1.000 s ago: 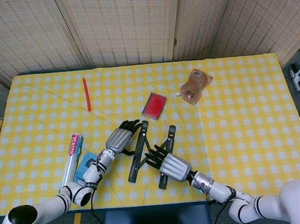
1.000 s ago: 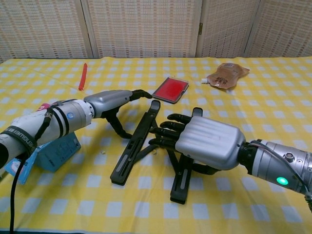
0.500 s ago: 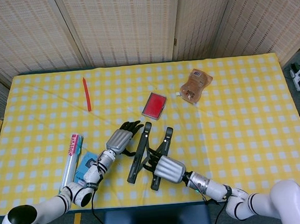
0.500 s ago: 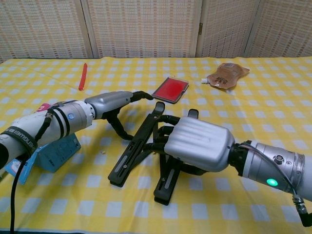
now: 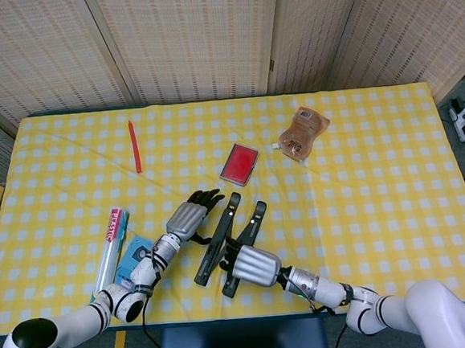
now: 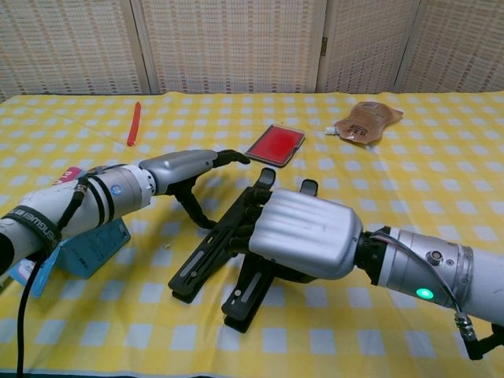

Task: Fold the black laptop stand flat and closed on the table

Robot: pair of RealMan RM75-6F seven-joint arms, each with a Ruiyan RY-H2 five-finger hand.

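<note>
— What's nearest the front edge?
— The right hand [image 6: 303, 233], palm down over the black laptop stand [image 5: 230, 238]; its fingers [image 6: 250, 206] curl around one rail, so it grips it. The stand lies on the yellow checked table [image 5: 378, 179], rails close together.
— And the left hand [image 6: 177, 168]?
— Just beside the other rail, fingers stretched out; whether it touches, I can't tell.
— Farther back?
— A red case [image 5: 239, 163], a brown pouch [image 5: 303, 132], a red pen [image 5: 134, 145].

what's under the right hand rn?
The black laptop stand: the right hand lies over its right bar. The bar's near end shows; the fingertips and any contact are hidden.
</note>
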